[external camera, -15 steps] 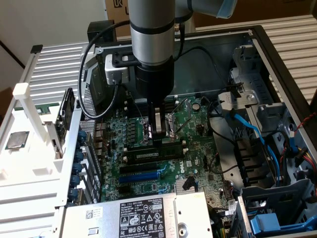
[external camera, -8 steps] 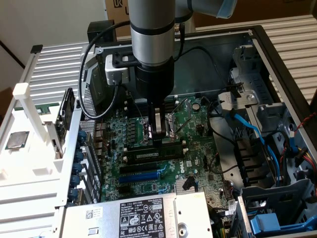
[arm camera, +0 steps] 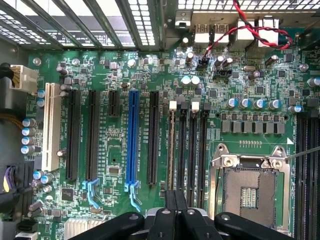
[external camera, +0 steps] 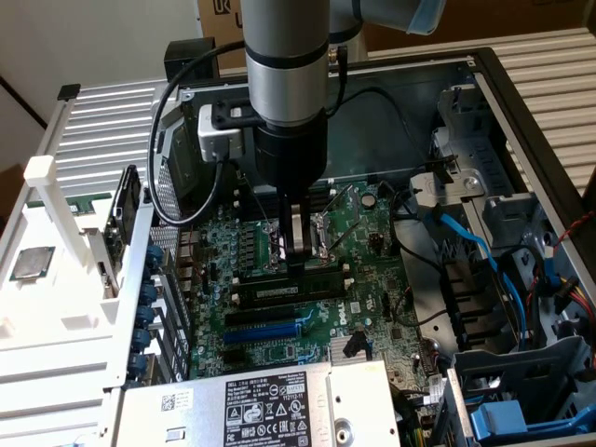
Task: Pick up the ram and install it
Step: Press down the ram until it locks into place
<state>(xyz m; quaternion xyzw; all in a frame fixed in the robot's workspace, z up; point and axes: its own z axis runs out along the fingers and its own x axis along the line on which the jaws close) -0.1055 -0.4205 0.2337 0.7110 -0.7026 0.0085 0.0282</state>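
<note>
The ram (external camera: 284,289) is a long thin stick with a pale label strip, standing on edge in one of the black memory slots on the green motherboard (external camera: 363,279). My gripper (external camera: 300,259) hangs straight over the stick's middle. Its fingers are shut, and their tips are at or just above the stick's top edge; I cannot tell whether they touch it. In the wrist view the ram (arm camera: 171,150) shows edge-on as a brownish line in the outermost slot, running under my shut gripper (arm camera: 176,207). Beside it lie three bare memory slots (arm camera: 192,150).
An open processor socket (arm camera: 250,187) sits beside the memory slots. The blue expansion slot (arm camera: 132,135) and black slots lie on the other side. A labelled power supply (external camera: 251,410) fills the front. Blue cables (external camera: 466,242) and drive cages crowd the exterior view's right.
</note>
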